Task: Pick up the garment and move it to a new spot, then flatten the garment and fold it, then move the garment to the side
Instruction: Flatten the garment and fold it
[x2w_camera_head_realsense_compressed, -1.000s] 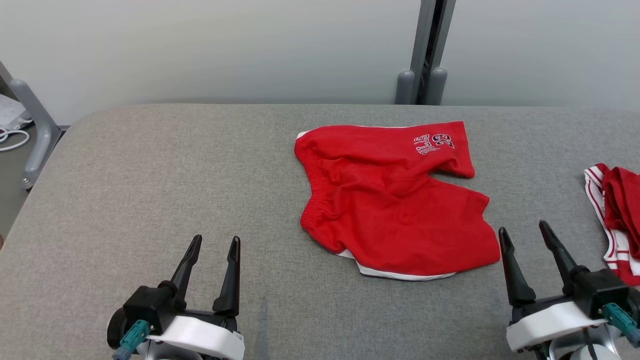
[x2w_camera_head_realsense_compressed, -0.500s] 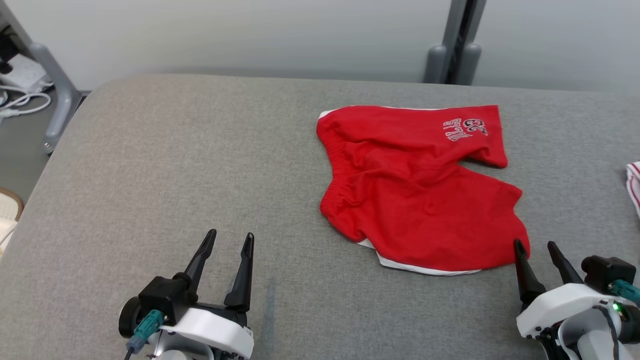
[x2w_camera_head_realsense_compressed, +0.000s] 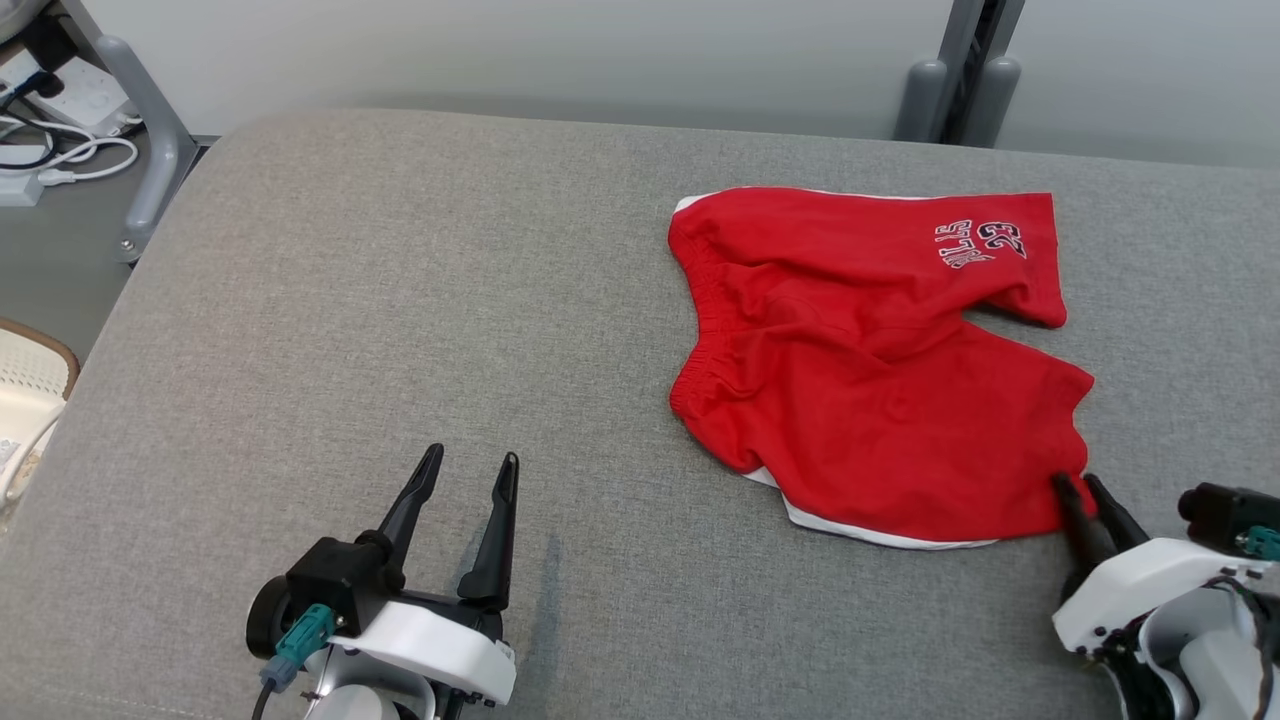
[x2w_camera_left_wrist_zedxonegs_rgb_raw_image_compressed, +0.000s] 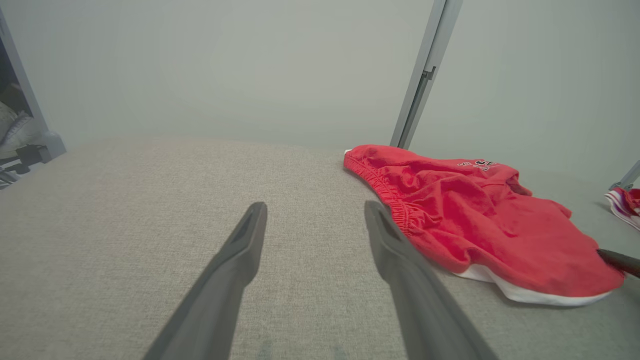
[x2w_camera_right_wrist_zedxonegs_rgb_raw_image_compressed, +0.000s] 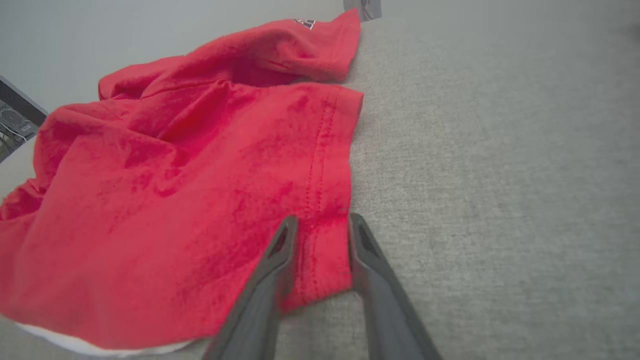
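Left gripper (x2w_camera_head_realsense_compressed: 473, 455) rests well to the left of the red shorts (x2w_camera_head_realsense_compressed: 860, 380), fingers spread wide, holding nothing. Right gripper (x2w_camera_head_realsense_compressed: 1075, 481) sits at the shorts' near right corner, fingers narrowly apart astride the hem; whether they pinch it is unclear.

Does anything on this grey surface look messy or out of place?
The red shorts lie rumpled and askew: their legs splay unevenly, folds bunch near the waistband, and white trim shows under the near hem.

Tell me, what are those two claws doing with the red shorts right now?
Left gripper open, idle over grey pad. Right gripper astride red shorts at near hem corner, grip unconfirmed. Another red-and-white garment lies apart, far right.
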